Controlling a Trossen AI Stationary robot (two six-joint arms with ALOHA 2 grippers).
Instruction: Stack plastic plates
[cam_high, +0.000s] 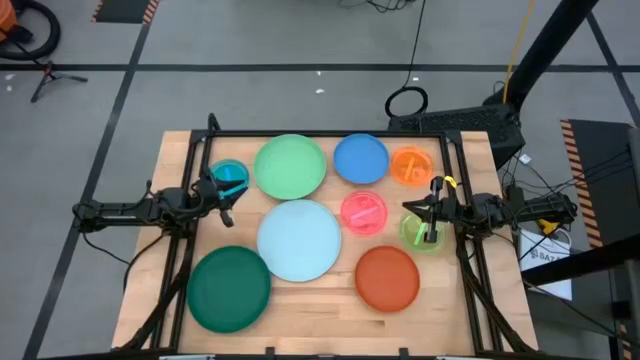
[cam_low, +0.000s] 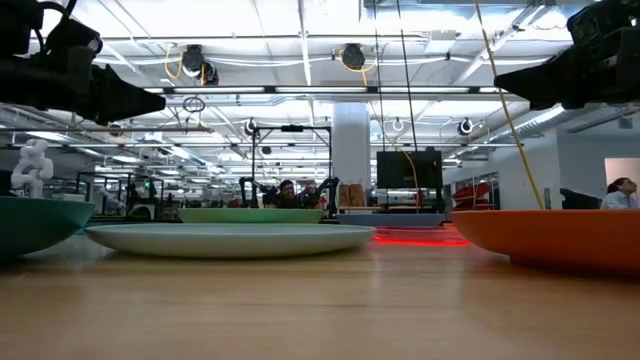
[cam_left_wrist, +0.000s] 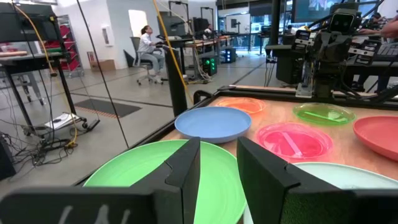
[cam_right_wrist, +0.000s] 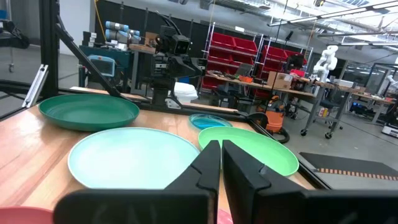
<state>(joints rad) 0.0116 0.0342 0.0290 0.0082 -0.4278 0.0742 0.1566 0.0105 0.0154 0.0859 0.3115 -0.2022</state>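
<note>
Nine round plastic plates lying flat and unstacked around the pale blue plate (cam_high: 298, 239), left gripper (cam_high: 226, 187) over the cyan plate (cam_high: 230, 177), fingers slightly parted, right gripper (cam_high: 424, 222) above the lime plate (cam_high: 414, 232), fingers nearly closed.

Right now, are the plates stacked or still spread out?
Spread out: the plates, such as the pale blue plate and dark green plate, each lie singly on the table.

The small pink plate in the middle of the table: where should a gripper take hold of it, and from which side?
Probably grip the pink plate at its raised rim, from above with one finger inside. It lies flat, too wide to span. The side facing the right gripper looks free; the pale blue plate crowds the opposite side.
</note>
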